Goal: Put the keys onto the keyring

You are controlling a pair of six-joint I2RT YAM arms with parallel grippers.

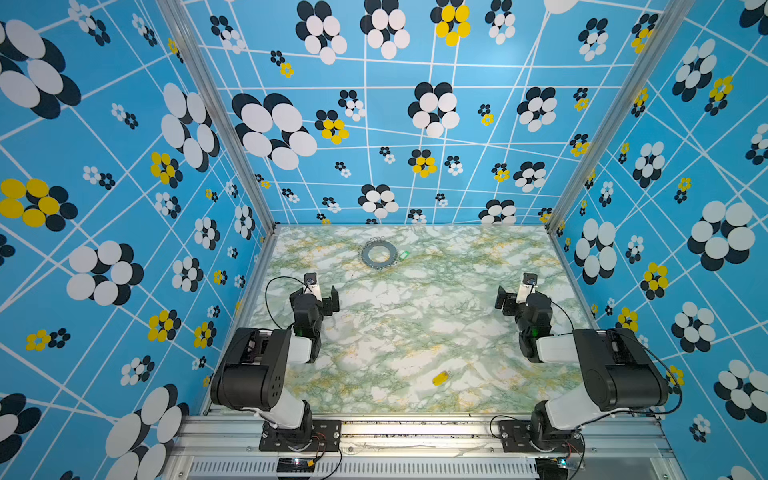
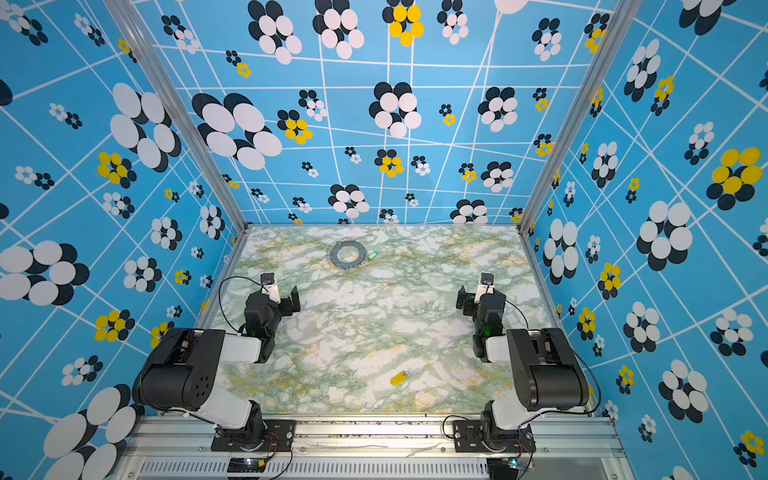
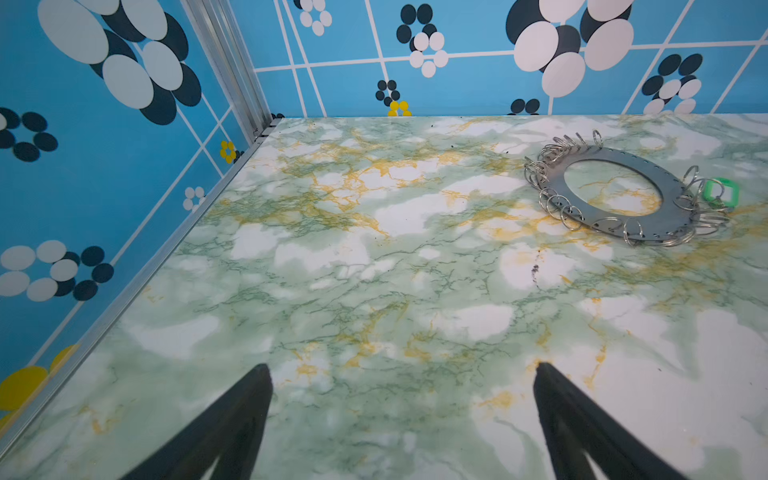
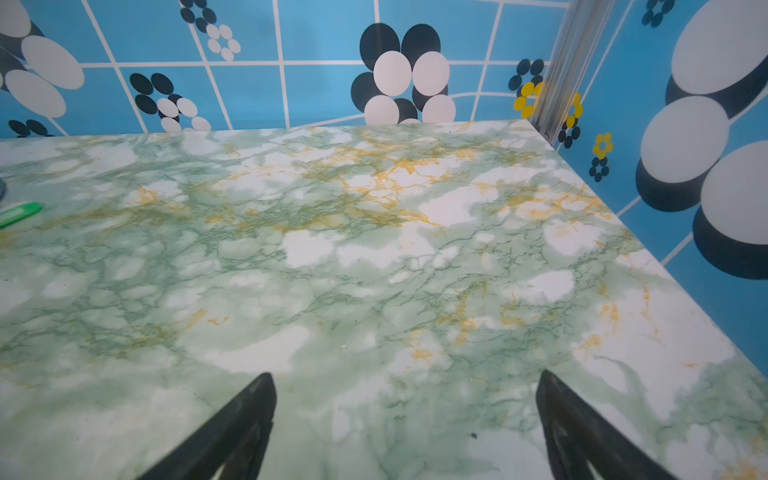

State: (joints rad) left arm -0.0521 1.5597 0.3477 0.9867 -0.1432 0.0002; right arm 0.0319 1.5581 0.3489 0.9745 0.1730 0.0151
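We see the ring [image 1: 377, 256] flat at the bench's [image 1: 415, 332] far middle, the green key [image 1: 404, 254] touching its right rim. The yellow key [image 1: 440, 377] lies near, long axis running near-left to far-right. Left hand [image 3: 403, 370] and right hand [image 4: 405, 378] gape empty.

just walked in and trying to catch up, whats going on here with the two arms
Nothing is being handled yet. Both arms sit back over the marble table, and the left end effector and right end effector are open and empty. The grey keyring lies near the far edge with the green key tag right beside it; whether that tag is hooked on cannot be told. The yellow key tag lies alone near the front, well apart from the ring.
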